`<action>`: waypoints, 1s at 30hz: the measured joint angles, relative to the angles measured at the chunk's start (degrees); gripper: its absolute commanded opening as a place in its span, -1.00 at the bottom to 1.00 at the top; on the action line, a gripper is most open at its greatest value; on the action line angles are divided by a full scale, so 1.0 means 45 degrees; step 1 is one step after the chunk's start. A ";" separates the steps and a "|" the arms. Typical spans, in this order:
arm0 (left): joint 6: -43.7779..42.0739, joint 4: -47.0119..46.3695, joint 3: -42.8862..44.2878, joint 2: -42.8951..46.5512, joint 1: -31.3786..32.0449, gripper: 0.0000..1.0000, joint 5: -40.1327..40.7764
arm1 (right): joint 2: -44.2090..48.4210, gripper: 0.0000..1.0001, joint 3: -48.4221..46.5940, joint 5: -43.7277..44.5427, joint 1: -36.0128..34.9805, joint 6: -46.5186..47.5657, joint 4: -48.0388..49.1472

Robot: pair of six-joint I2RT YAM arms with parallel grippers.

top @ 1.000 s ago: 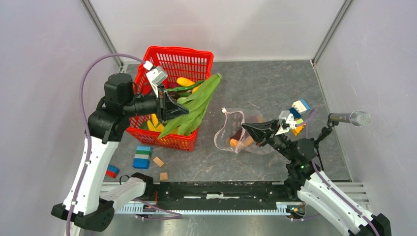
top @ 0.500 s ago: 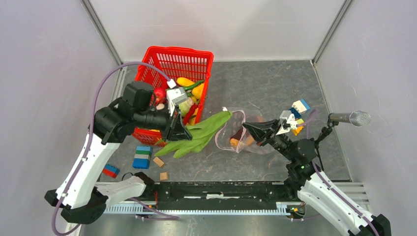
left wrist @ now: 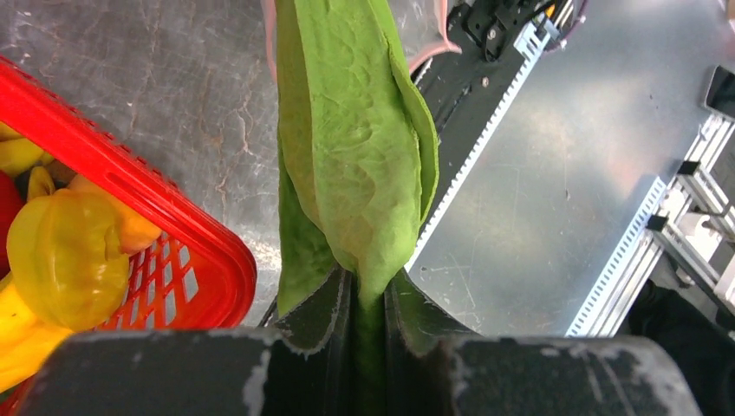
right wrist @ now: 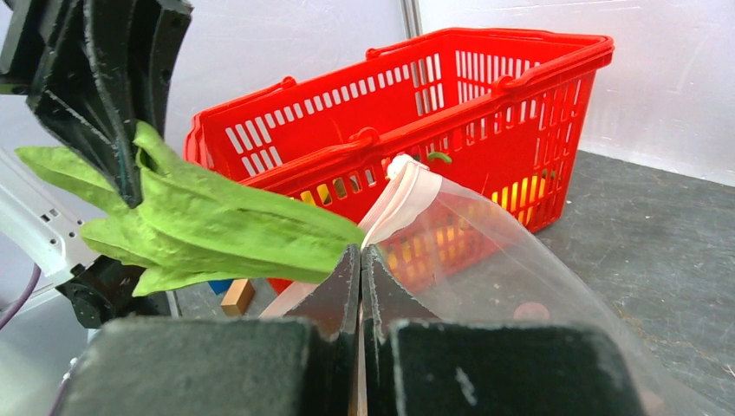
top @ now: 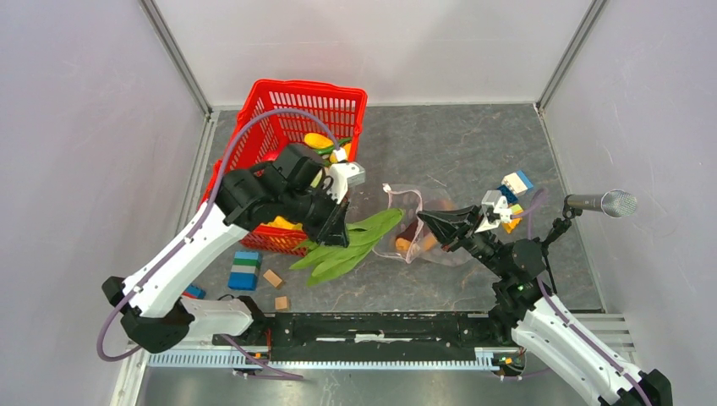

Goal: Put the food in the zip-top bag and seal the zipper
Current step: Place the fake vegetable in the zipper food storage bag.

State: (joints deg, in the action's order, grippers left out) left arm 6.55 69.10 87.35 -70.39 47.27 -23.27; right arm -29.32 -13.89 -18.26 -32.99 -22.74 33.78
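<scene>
nearest the arm bases, a stack of coloured blocks [top: 245, 270] sits on the grey table [top: 473, 144] beside two small wooden cubes [top: 272, 278]; farther in, the left gripper [top: 336, 230] is clamped on the stalk end of a green lettuce leaf [top: 353, 239], held off the table with its tip at the mouth of the zip-top bag [top: 391, 230]; the right gripper [top: 425, 218] is pinched tight on the bag's rim, lifting the pink zipper [right wrist: 404, 192] so the mouth gapes; orange and dark pieces [top: 404, 245] lie inside the bag; behind stands the red basket [top: 298, 93], with yellow and orange food in it.
</scene>
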 measured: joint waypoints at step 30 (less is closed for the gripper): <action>0.3021 -0.4002 0.0884 -0.4648 0.1243 -0.15 0.0763 | -0.0389 -1.00 0.0024 -0.1846 -0.1171 0.1001 0.0563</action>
State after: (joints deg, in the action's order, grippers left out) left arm 20.14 51.09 91.33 -91.31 52.86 -19.84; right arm -31.07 -13.78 -26.57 -38.26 -18.24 36.32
